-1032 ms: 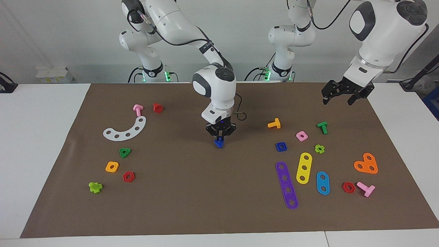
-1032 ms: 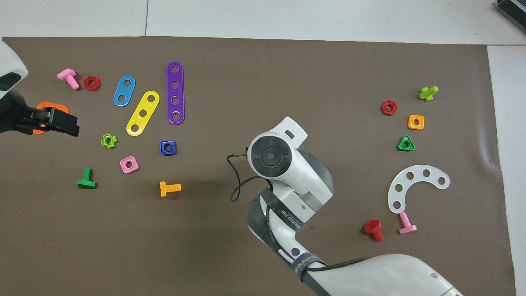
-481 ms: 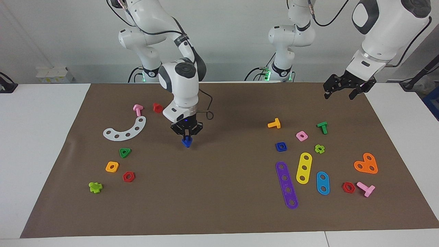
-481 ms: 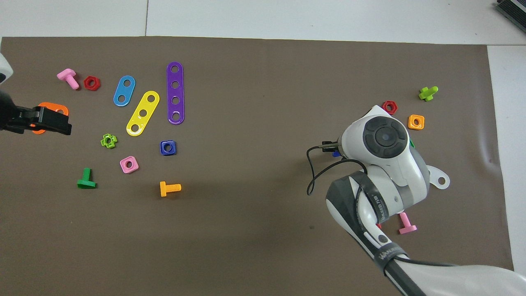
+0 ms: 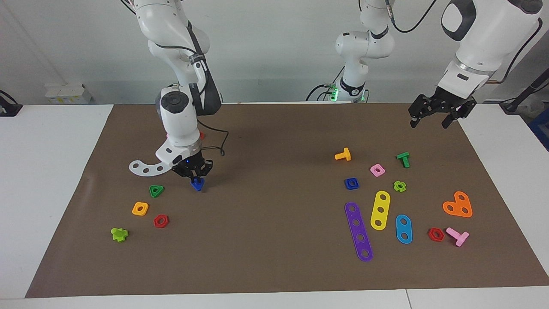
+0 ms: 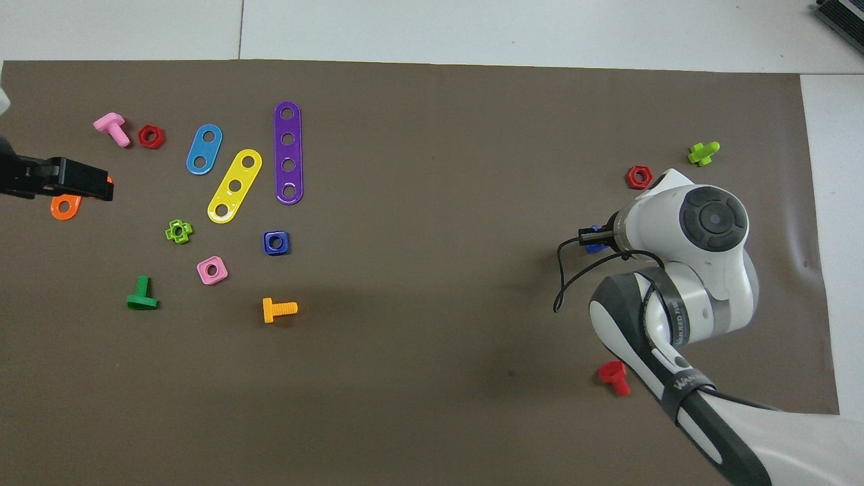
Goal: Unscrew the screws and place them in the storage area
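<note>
The right gripper (image 5: 196,177), clenched on the dark-blue screw (image 5: 197,184), has carried it from mid-frame to the centre-left of the facing view, beside the green triangular nut (image 5: 156,191). The left gripper (image 5: 441,115) hangs released at upper right, barely shifted.

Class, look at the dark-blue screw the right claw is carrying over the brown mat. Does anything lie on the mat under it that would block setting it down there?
Nothing visible does. The right claw is shut on the dark-blue screw over a bare stretch of the brown mat. The closest pieces, the green triangular nut and the white curved plate, lie off to the side, apart from it.
</note>
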Robot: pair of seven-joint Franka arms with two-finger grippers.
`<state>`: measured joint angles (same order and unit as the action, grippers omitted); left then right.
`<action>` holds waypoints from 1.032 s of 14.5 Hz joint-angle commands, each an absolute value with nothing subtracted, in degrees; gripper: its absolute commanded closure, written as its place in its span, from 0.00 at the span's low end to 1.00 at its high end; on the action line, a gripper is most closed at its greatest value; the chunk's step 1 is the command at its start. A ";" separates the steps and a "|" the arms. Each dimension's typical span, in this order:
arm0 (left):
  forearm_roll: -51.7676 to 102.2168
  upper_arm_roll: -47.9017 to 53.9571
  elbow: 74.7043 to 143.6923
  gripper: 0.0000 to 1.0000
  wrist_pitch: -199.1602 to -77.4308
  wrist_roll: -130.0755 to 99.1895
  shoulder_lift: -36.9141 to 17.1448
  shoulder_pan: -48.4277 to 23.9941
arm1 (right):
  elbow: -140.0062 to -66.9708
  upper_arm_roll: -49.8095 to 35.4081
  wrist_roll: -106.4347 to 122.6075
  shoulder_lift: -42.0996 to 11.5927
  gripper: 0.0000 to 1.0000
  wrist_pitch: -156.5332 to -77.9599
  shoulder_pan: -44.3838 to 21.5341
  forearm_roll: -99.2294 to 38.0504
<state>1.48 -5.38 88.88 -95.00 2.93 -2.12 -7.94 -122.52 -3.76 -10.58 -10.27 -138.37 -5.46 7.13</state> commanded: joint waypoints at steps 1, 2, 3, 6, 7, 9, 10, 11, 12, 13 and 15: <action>0.18 -5.45 89.56 0.00 -95.81 2.46 -1.49 -8.61 | -124.19 -4.48 -7.91 -9.40 0.75 -139.92 -3.52 5.98; 0.18 -5.45 89.65 0.00 -95.28 2.37 -1.41 -8.61 | -124.10 -4.48 -7.91 -9.49 0.29 -139.83 -3.43 5.98; 0.18 -5.71 89.39 0.00 -95.19 2.29 -1.41 -8.61 | -123.75 -4.57 -8.00 -9.49 0.21 -139.75 -3.17 5.98; 0.26 -5.36 89.03 0.00 -92.91 2.46 -1.05 -8.18 | -121.13 -4.57 -8.44 -8.88 0.05 -137.48 -3.25 5.71; 0.26 -5.36 89.12 0.00 -92.99 2.46 -0.97 -8.17 | -119.29 -4.57 -8.44 -8.35 0.05 -134.50 -3.25 5.36; 0.26 -5.27 90.43 0.00 -92.90 2.55 -0.18 -8.61 | -113.58 -4.40 -8.44 -7.30 0.04 -127.22 -3.08 2.91; 0.26 -5.19 91.74 0.00 -92.99 2.46 0.43 -8.70 | -111.03 -4.22 -8.44 -6.77 0.03 -124.05 -2.99 2.20; 0.26 -5.10 92.80 0.00 -92.81 2.37 0.96 -8.70 | -108.48 -4.04 -8.52 -6.42 0.03 -120.97 -2.81 1.76; 0.26 -5.10 93.33 0.00 -93.25 1.85 1.23 -8.70 | -106.37 -4.04 -8.53 -5.81 0.03 -118.24 -2.38 1.50; 0.26 -5.10 93.34 0.00 -93.60 1.85 1.23 -8.70 | -104.61 -3.96 -8.53 -5.10 0.02 -115.69 -1.94 1.49; 0.35 -5.01 93.51 0.00 -92.99 1.85 1.32 -8.70 | -100.74 -3.96 -8.53 -3.96 0.02 -110.42 -1.67 1.49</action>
<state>1.43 -4.86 91.13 -93.25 2.82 -0.85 -8.02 -104.48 -3.60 -9.67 -4.52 -115.01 -2.77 3.17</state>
